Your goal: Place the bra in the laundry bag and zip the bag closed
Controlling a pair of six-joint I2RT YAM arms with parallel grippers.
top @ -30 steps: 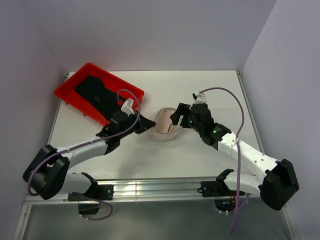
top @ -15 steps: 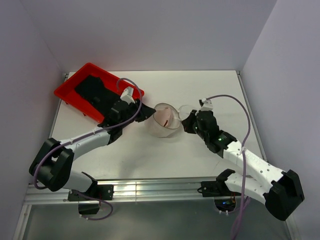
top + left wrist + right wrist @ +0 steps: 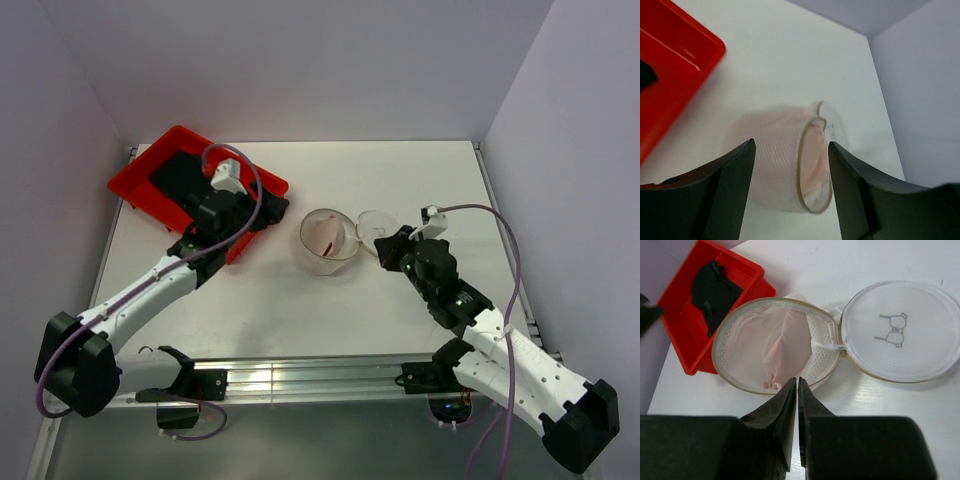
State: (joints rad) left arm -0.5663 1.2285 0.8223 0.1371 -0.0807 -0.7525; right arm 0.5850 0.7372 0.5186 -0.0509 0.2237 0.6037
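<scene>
The laundry bag (image 3: 312, 256) lies mid-table with its round mouth open; its lid flap (image 3: 900, 330), bearing a small glasses-shaped mark, is folded out flat to the right. The pale pink bra (image 3: 786, 346) is bunched inside the mesh (image 3: 771, 159) and shows through the mouth (image 3: 325, 235). My left gripper (image 3: 791, 146) is open, hanging left of the bag and apart from it (image 3: 258, 216). My right gripper (image 3: 798, 380) is shut with nothing visible between its fingers, its tips just short of the bag's near rim (image 3: 382, 245).
A red plastic tray (image 3: 135, 185) holding a black cloth (image 3: 715, 287) sits at the back left, just behind my left gripper. Grey walls close in the table on three sides. An aluminium rail runs along the near edge.
My left gripper opened, let go of the bag and drew back left toward the tray. My right gripper shut and pulled away to the right. The lid flap now lies open.
</scene>
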